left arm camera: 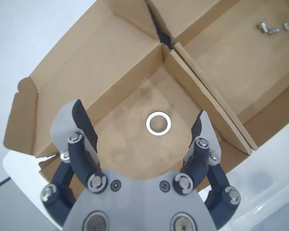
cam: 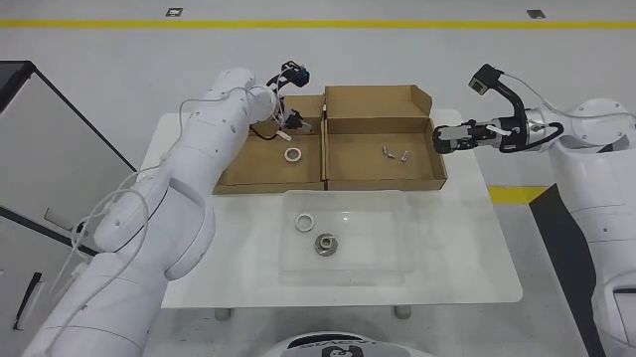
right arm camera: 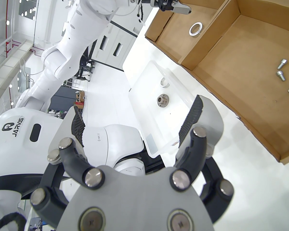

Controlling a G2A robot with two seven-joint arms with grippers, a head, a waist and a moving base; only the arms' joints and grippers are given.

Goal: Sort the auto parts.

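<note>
A silver ring (cam: 293,155) lies flat on the floor of the left cardboard box (cam: 248,173). My left gripper (cam: 295,123) hangs open above it, and the ring (left arm camera: 158,123) shows between the spread fingers (left arm camera: 83,121), untouched. Three small bolts (cam: 396,152) lie in the right cardboard box (cam: 343,173); they appear again as bolts (right arm camera: 281,73) in the right wrist view. My right gripper (cam: 440,138) is open and holds nothing, just outside that box's right wall. A white ring (cam: 305,223) and a metal flanged hub (cam: 326,246) sit in the clear tray (cam: 397,258).
The two boxes stand side by side at the back of the white table (cam: 477,258), sharing a double wall (left arm camera: 207,102). The clear tray lies in front of them. Bare table surface flanks the tray on both sides.
</note>
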